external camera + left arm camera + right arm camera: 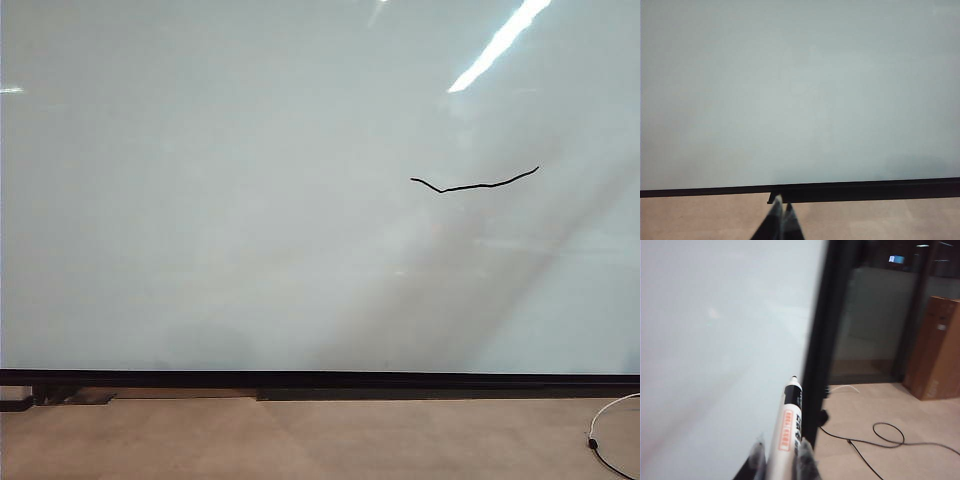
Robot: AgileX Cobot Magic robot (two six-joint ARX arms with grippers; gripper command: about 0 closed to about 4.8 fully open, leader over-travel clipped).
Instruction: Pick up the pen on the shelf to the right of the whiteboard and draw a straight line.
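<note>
The whiteboard (250, 200) fills the exterior view, with a black strip along its lower edge. A thin black, slightly wavy straight line (475, 184) runs across its right half. No arm shows in the exterior view. In the right wrist view my right gripper (781, 456) is shut on the pen (788, 427), a white barrel with an orange label and a dark tip. The tip points past the whiteboard's (720, 340) black frame and stands off the surface. My left gripper (781, 207) is shut with nothing in it, low before the whiteboard (800, 90). The shelf is out of view.
A black rail (440, 393) lies under the board on the tan floor (300, 440). A white and black cable (605, 430) trails at the lower right. Beyond the board's edge are a dark cable (890, 437), a glass wall and a brown cabinet (940, 350).
</note>
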